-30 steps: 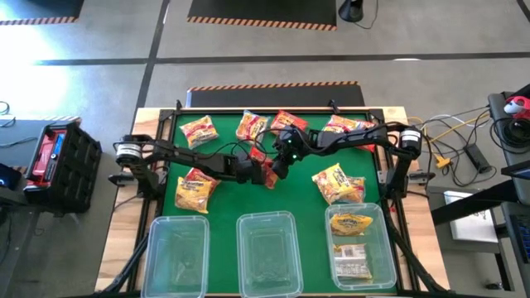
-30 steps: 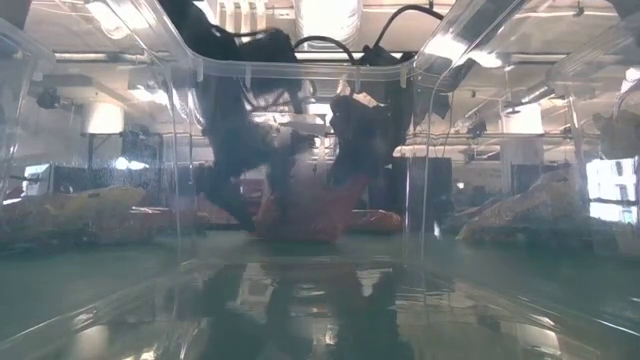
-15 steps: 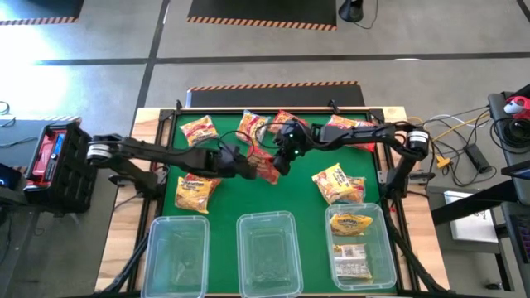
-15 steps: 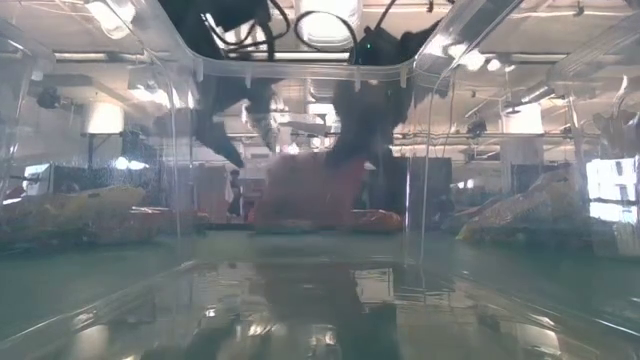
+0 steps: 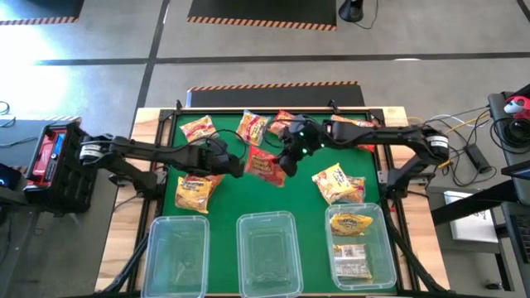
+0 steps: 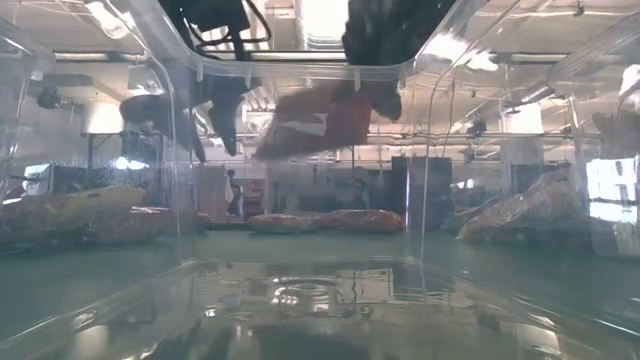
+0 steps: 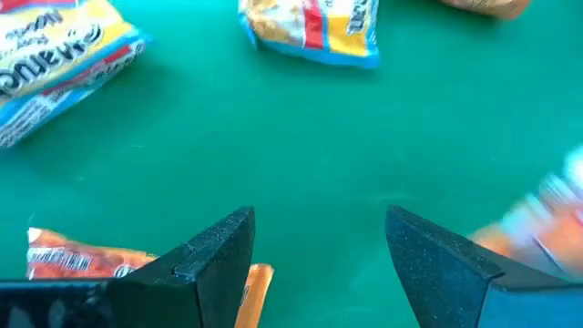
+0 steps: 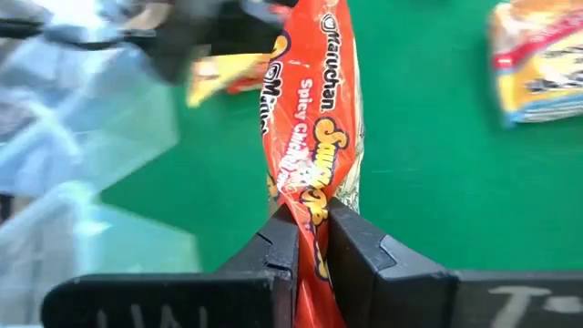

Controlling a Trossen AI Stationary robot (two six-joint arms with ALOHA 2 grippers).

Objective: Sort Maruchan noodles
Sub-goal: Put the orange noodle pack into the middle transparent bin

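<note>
My right gripper [image 5: 284, 162] is shut on a red Maruchan noodle packet [image 5: 265, 165] above the middle of the green mat. My left gripper [image 5: 234, 163] hovers open just left of that packet, with nothing between its fingers [image 7: 314, 246]. Other packets lie flat on the mat: yellow ones [image 5: 199, 128] [image 5: 251, 126] at the far side, red ones [image 5: 286, 120] [image 5: 352, 126] beside them, and yellow ones at the near left [image 5: 195, 189] and near right [image 5: 335, 182]. In the low view the red packet [image 6: 320, 120] hangs high off the mat. My right gripper pinches the red packet's end [image 8: 310, 196] between its two fingers, which crumple it there. The fingers slant down from the table's right side. The packet sticks out ahead of them, edge up, toward the left gripper. It is lifted clear of the mat.
Three clear bins stand along the near edge: left [image 5: 176, 252] and middle [image 5: 267, 252] with nothing in them, and right [image 5: 358, 244] holding yellow packets. An orange packet [image 7: 73, 260] lies just beside my left fingers. Bare mat lies below both grippers.
My right gripper has risen with the red packet, which stood on the mat a second ago and now hangs clear. My left gripper, which stood close against the packet, has lifted and drawn back toward the table's left edge, staying open.
</note>
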